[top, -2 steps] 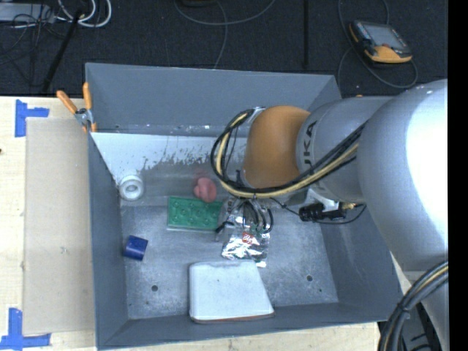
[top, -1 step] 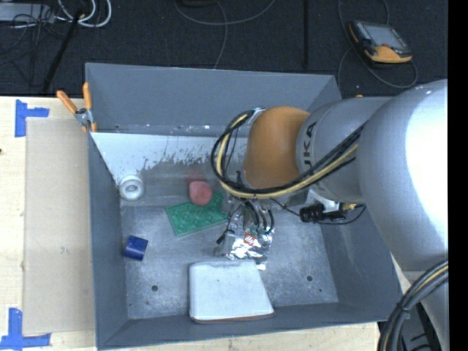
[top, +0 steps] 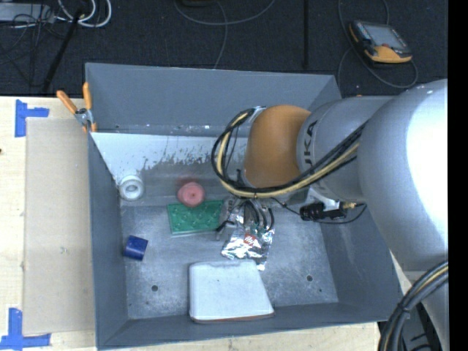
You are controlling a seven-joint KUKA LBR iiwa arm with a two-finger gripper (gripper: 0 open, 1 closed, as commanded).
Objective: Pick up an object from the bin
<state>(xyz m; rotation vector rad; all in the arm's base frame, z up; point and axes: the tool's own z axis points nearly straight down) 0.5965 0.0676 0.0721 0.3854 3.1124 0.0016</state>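
Foil wrapper (top: 248, 247) lies partly under end effector (top: 240, 224).

Robotics lab | arm (top: 409, 167) | grey bin (top: 212, 97) | floor cables (top: 93, 9)

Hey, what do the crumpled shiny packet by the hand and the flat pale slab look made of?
Crumpled packet: likely metallised foil or film, glossy; sharp creases catch light. Pale slab: perhaps foam or soft plastic, matt; rounded corners, even dull surface, but uncertain.
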